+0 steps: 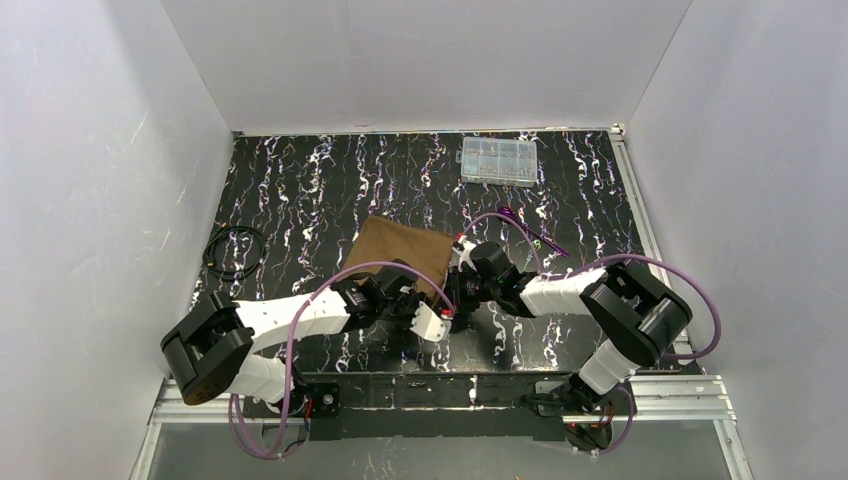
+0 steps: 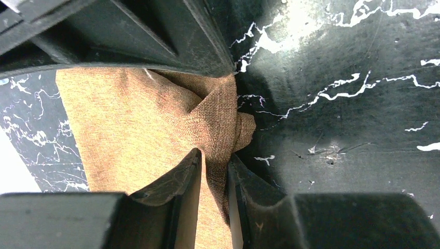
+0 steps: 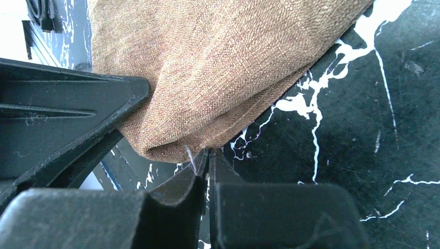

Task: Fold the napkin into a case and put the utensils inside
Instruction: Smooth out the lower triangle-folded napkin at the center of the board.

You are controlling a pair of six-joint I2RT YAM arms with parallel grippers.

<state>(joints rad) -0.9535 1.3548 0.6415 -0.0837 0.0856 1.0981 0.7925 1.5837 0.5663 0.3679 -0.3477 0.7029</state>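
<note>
Napkin (image 1: 400, 250) was only partly folded, pinched by left gripper (image 2: 214, 161) and right gripper (image 3: 204, 155); utensils (image 1: 512, 214) weren't tucked in yet.

- left arm (image 1: 290, 316): white link shells, black joint housings
- right arm (image 1: 556, 292): same white-and-black build
- purple cables (image 1: 716, 322) loop along both
- matte black fingers (image 2: 166, 185)

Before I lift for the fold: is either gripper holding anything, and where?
Left gripper pinches the napkin at its bunched corner. Right gripper is shut at a folded edge; a hold there cannot be told.
</note>
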